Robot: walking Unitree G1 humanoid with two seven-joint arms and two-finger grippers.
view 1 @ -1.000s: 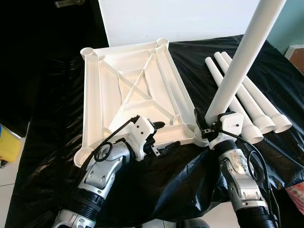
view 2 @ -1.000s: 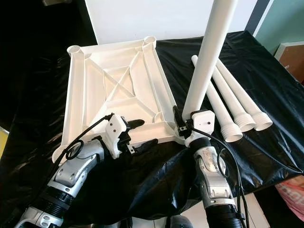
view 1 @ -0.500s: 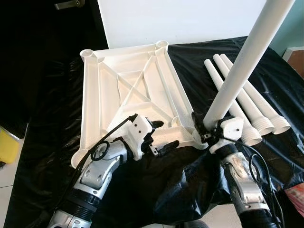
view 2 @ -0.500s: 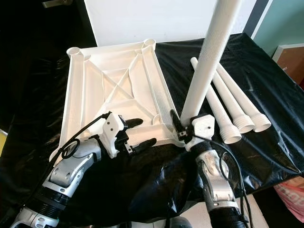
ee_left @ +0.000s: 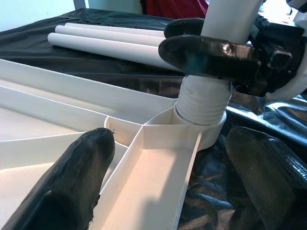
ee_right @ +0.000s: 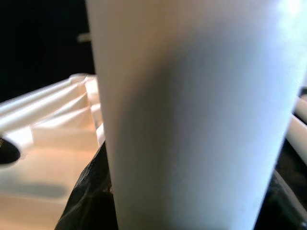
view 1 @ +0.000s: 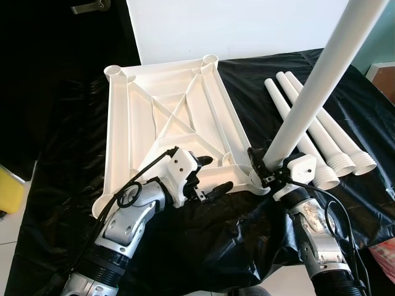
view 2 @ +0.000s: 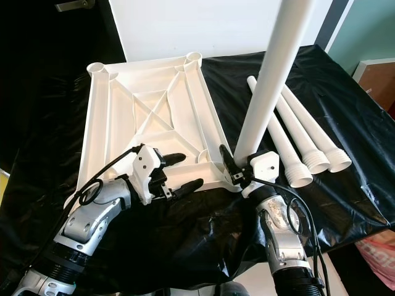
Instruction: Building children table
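The white tabletop [view 1: 166, 117] lies upside down on a black sheet. My right gripper [view 1: 262, 169] is shut on a long white leg [view 1: 308, 98] that stands tilted, with its threaded end [ee_left: 204, 103] in the near right corner socket [ee_left: 201, 132]. The same leg [ee_right: 192, 120] is very close in the right wrist view. My left gripper [view 1: 216, 172] is open at the tabletop's near edge, just left of that socket. Its two black fingers [ee_left: 72, 182] straddle the rim without gripping it.
Three spare white legs [view 1: 321, 135] lie side by side on the black sheet [view 1: 247, 222] to the right. A white board [view 1: 234, 24] stands behind the table. A yellow object [view 1: 9, 188] sits on the floor at left, and a pink item [view 1: 386, 253] at lower right.
The right gripper and the leg's base have shifted slightly left, toward the corner socket, and the leg leans a bit more. The black sheet in front has rippled. The left gripper has barely moved.
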